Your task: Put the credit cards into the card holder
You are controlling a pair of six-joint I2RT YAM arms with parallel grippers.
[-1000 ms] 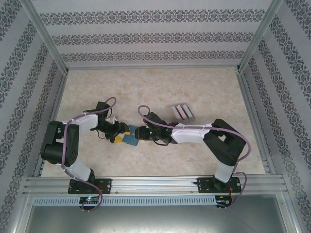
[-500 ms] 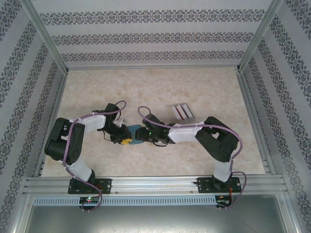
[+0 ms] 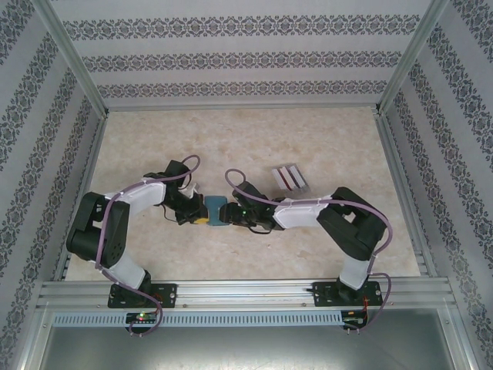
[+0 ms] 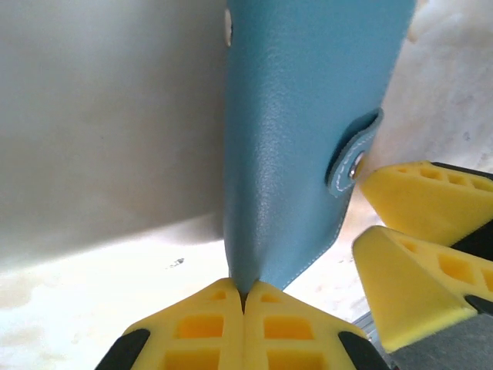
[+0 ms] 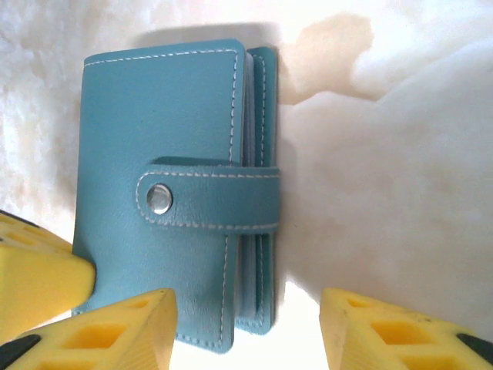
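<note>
The teal-blue card holder [image 3: 215,210] lies closed on the table between both grippers, its snap tab [image 5: 208,199] fastened. My left gripper [image 4: 245,297] is shut on one edge of the card holder [image 4: 300,139]. My right gripper [image 5: 246,324] stands open on the opposite side, its yellow fingers [image 5: 362,324] on either side of the card holder's [image 5: 169,177] near corner without pinching it. In the top view the left gripper [image 3: 199,216] and right gripper [image 3: 229,213] face each other. Dark red credit cards [image 3: 286,176] stand in a grey block at the back right.
The grey ribbed block [image 3: 299,179] sits behind the right arm. Patterned walls and metal rails [image 3: 397,177] enclose the pale marbled table [image 3: 231,139]. The right gripper's yellow fingers [image 4: 424,208] show close beside the holder in the left wrist view.
My left gripper has shut on the card holder's edge. The holder has shifted slightly to the right, and both arms have moved that way too. The right jaws have widened a little.
</note>
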